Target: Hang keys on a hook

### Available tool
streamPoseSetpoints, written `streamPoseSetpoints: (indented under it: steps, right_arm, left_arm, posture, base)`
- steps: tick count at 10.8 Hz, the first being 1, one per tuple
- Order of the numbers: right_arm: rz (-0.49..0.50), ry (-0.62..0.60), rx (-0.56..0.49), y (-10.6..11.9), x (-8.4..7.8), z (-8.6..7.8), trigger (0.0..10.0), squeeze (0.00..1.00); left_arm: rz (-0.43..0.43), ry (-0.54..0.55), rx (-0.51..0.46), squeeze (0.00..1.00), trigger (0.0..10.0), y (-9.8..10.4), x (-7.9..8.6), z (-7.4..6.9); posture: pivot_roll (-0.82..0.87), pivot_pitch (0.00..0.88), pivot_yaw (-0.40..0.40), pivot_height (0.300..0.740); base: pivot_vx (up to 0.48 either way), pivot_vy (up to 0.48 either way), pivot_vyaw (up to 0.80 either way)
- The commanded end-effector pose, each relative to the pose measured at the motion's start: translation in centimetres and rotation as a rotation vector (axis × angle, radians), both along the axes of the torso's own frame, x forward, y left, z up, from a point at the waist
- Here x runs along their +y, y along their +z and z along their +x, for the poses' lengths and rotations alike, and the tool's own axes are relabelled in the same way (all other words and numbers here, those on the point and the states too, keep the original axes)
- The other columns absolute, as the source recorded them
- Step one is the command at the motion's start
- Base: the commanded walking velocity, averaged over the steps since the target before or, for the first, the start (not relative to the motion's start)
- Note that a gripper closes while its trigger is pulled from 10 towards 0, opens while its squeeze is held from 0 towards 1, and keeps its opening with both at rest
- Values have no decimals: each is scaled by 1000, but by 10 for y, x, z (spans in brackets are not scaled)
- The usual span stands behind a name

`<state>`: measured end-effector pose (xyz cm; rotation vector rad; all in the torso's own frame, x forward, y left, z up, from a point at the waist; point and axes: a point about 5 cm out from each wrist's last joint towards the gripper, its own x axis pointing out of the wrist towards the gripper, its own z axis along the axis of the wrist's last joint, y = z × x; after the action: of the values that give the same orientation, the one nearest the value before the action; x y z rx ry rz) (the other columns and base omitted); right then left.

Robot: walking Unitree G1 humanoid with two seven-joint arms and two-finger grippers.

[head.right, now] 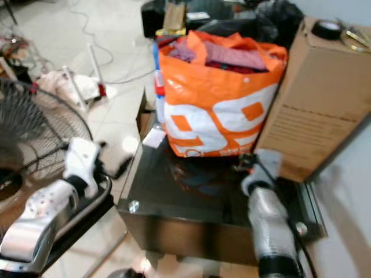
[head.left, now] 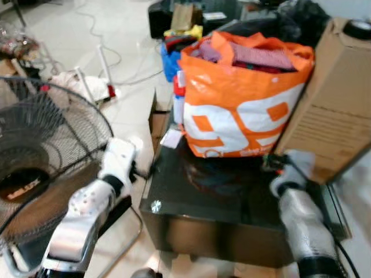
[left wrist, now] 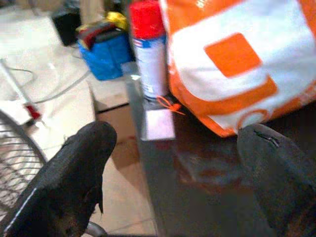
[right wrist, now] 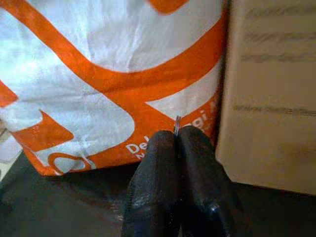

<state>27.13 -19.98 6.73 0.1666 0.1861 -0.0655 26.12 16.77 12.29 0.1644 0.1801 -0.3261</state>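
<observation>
Head views: dark glossy surface (head.left: pixel 220 191) carrying orange-and-white bag (head.left: pixel 243 110) stuffed with clothes, cardboard box (head.left: pixel 333 110) touching its right side; floor fan (head.left: pixel 40 168) at left.
Left wrist: left pincer (left wrist: pixel 175 168) gaping wide, empty, near surface edge; red-capped spray can (left wrist: pixel 150 54) beside bag.
Right wrist: right pincer (right wrist: pixel 176 138) pressed closed on thin metal sliver (right wrist: pixel 177 124), possibly keys, facing bag and box.

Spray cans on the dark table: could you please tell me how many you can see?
1. A red-capped spray can stands on the table at its left edge, right beside the orange bag. Others may be hidden behind the bag.
</observation>
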Motion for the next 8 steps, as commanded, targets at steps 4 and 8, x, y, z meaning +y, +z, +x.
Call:
streamPoseSetpoints:
  steps: [4,8]
  right_arm:
    - [-105,87,-48,32,30,-8,10000,0]
    - [-75,71,-12,40,34,-10,10000,0]
  left_arm:
    - [59,65,-98,0,10000,4,-1,1]
    - [52,82,-105,0,10000,2,-2,-3]
  posture:
    - [-20,0,25,740]
    - [5,0,11,740]
  base:
    - [0,0,0]
    - [0,0,0]
